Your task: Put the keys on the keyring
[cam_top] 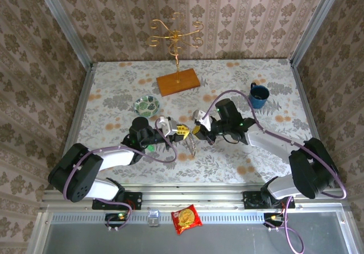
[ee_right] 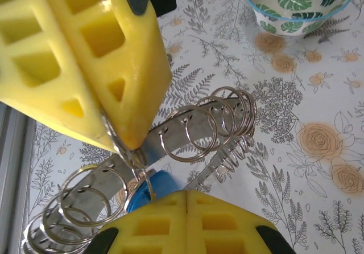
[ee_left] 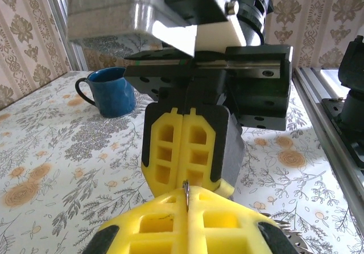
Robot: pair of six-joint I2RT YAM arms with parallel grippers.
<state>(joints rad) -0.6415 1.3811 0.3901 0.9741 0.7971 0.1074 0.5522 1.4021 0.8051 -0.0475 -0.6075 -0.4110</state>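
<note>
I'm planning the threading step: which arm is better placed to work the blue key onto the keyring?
Likely the right. The right gripper is shut with the blue key at its fingertips, beside the keyring; the left gripper is shut on that keyring.

We lean in from both sides, our left tool [cam_top: 180,131] and right tool [cam_top: 197,130] meeting tip to tip at the centre, each with jaws pressed tight together.

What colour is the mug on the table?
The mug is dark blue, clearest in the left wrist view.
</note>
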